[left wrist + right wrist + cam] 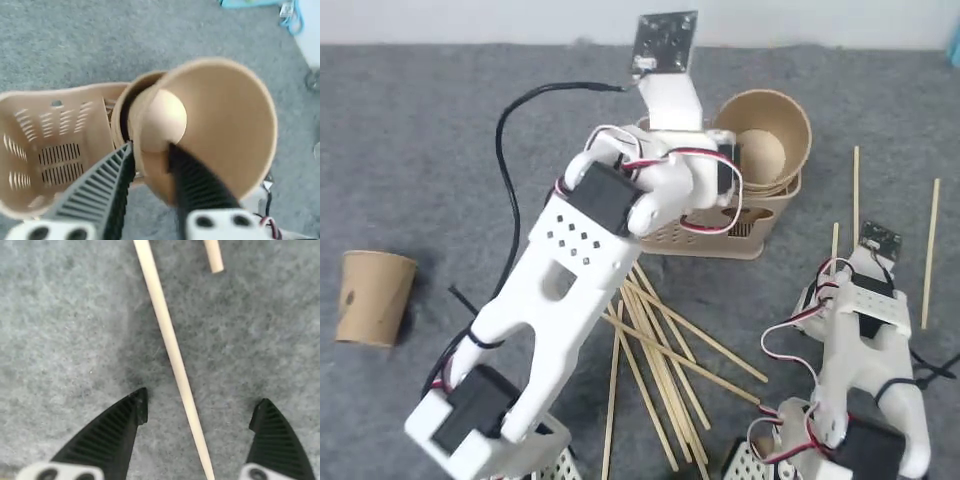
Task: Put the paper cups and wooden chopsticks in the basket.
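The left gripper is opening to let go of a paper cup. One finger is at the outside of the cup's wall and the other lies inside its mouth. The cup is tilted over the right-hand end of the basket (right as the high view has it). Its base is pushed into the mouth of a nested cup that already sits in the basket. The basket's slotted floor and walls show beside that nested cup.

In the high view the basket stands on the grey bench, and the left arm stretches across to it from the near side. A lying cup rests on its side far to the left of the basket, well apart from it. A heap of chopsticks fans out over the bench from just in front of the basket toward the arm bases. Some loose chopsticks lie singly to the right of the basket, apart from one another.

The right gripper is there too, right of the basket and nearer the arm bases, with its jaws spread wide. It sits low over the bench and straddles a single chopstick that runs between the two fingers without touching either (whether the fingertips touch the bench I cannot tell). The blunt end of another chopstick lies just beside the first, on the side away from the gripper.
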`<action>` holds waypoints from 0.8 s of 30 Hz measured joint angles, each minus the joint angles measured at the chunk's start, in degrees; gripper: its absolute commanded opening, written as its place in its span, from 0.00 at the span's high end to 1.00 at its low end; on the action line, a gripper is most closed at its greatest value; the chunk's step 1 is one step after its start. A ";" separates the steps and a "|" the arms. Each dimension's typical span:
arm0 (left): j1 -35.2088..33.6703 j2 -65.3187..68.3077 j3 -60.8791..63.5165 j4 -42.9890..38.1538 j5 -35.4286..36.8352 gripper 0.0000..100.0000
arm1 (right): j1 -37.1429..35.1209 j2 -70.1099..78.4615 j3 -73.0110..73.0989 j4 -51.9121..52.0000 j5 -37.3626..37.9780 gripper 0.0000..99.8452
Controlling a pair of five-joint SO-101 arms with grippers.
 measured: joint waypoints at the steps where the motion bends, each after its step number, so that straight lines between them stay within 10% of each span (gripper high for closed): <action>1: 0.00 0.00 0.18 0.26 0.09 0.70 | 0.00 0.00 0.00 0.00 0.00 0.67; 15: 0.18 -12.22 0.09 2.11 -0.26 0.73 | 0.00 0.00 0.00 0.00 0.00 0.67; 24: 8.09 -17.32 14.15 -5.45 -20.04 0.92 | 0.00 0.00 0.00 0.00 0.00 0.67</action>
